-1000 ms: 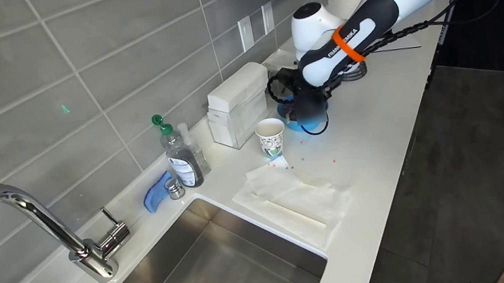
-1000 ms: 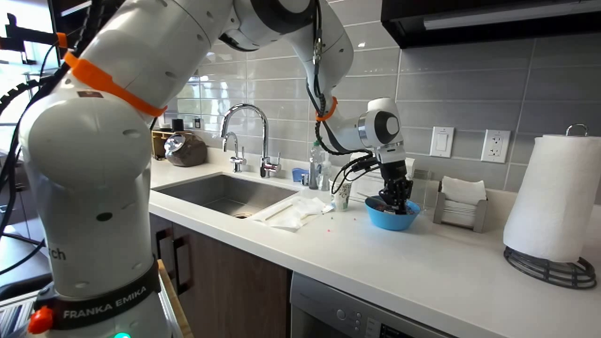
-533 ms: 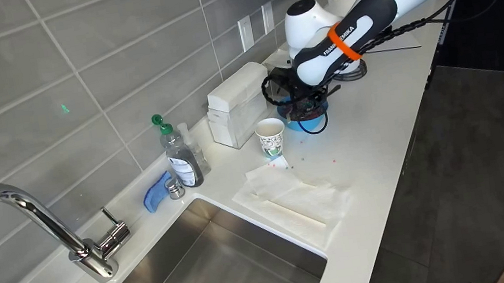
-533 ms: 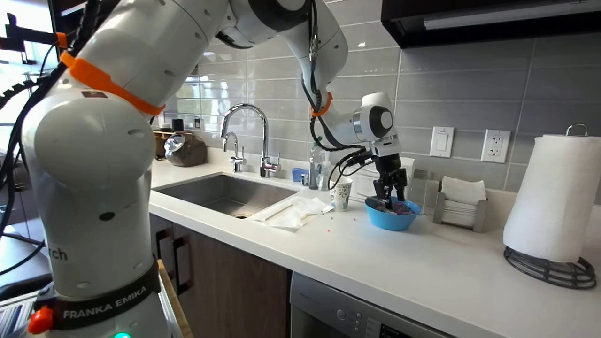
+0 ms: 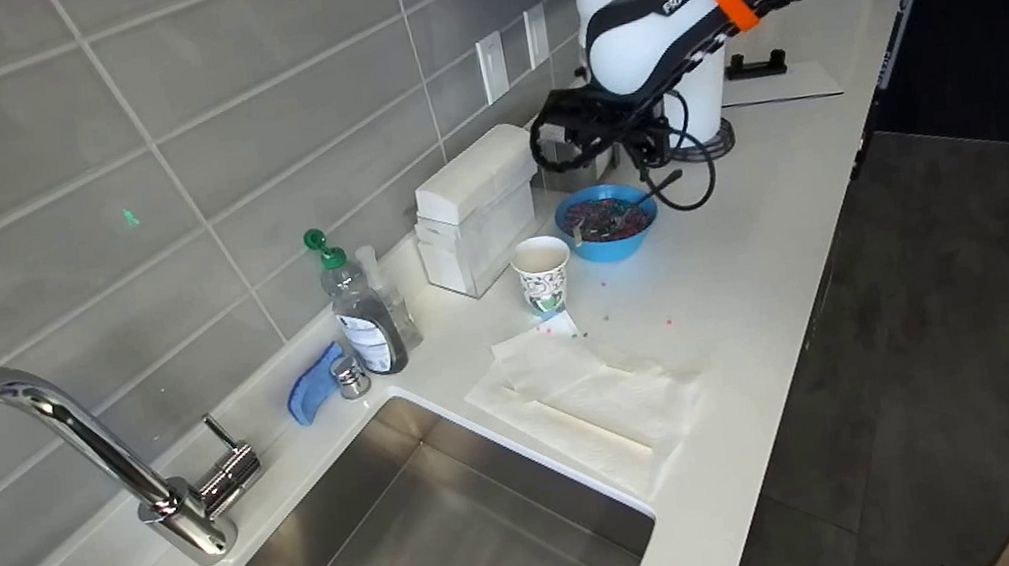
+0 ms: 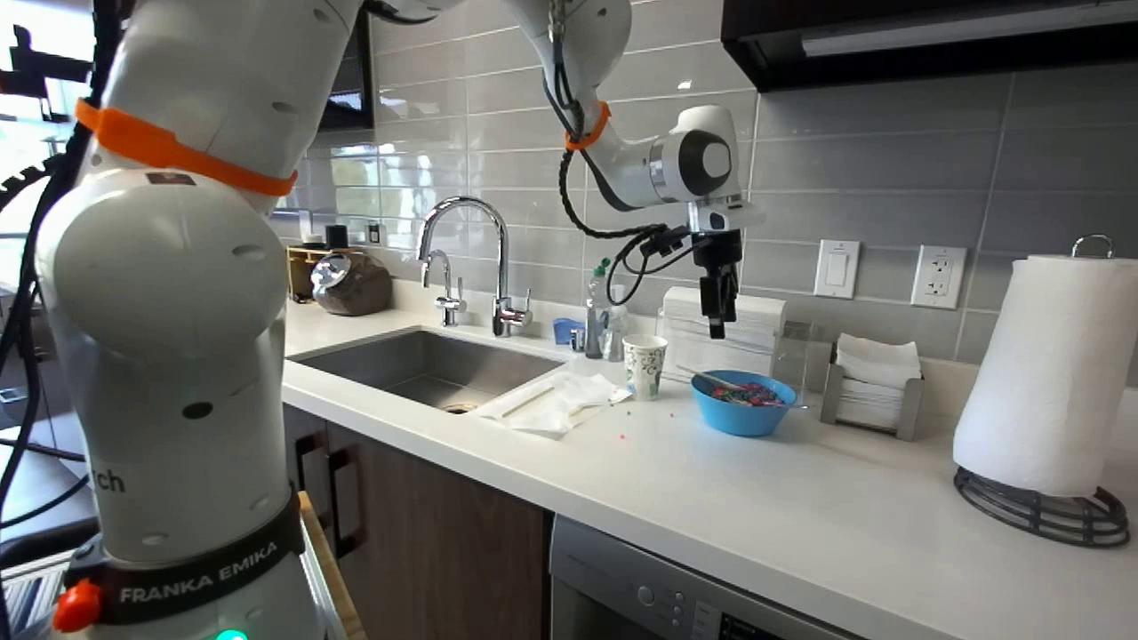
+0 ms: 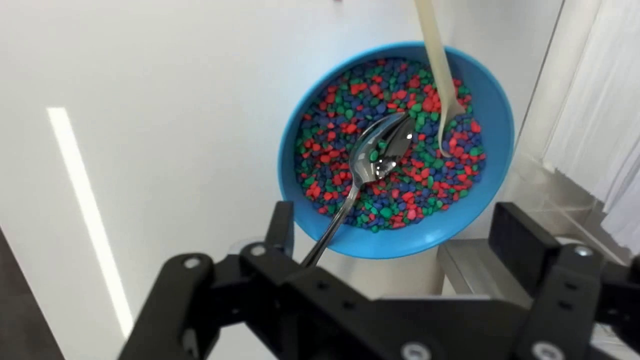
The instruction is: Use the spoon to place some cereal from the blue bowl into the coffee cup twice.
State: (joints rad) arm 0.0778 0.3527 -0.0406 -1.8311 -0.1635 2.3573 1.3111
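Rising from bowl [image 7: 395,245], fingers [image 7: 522,245] apart

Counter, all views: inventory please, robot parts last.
Blue bowl: 1, blue, counter
Cereal: many bits, red/green/blue, in bowl
Spoon: 1, silver, in bowl
Pale utensil: 1, cream, in bowl
Coffee cup: 1, white, near bowl
Stray bits: several, some red, counter
Sink: 1, grey, in counter
Faucets: 2, chrome, behind sink
Bottles: 2, clear, near sink
Sponge holder: 1, blue, near sink
Crumpled paper: count unclear, white, beside sink
Folded towels: 1 stack, white, by wall
Napkin holder: 1, grey, by wall
Towel roll: 1, white, counter
Arm: 1, white, over counter
Gripper: 1, black, open, above counter
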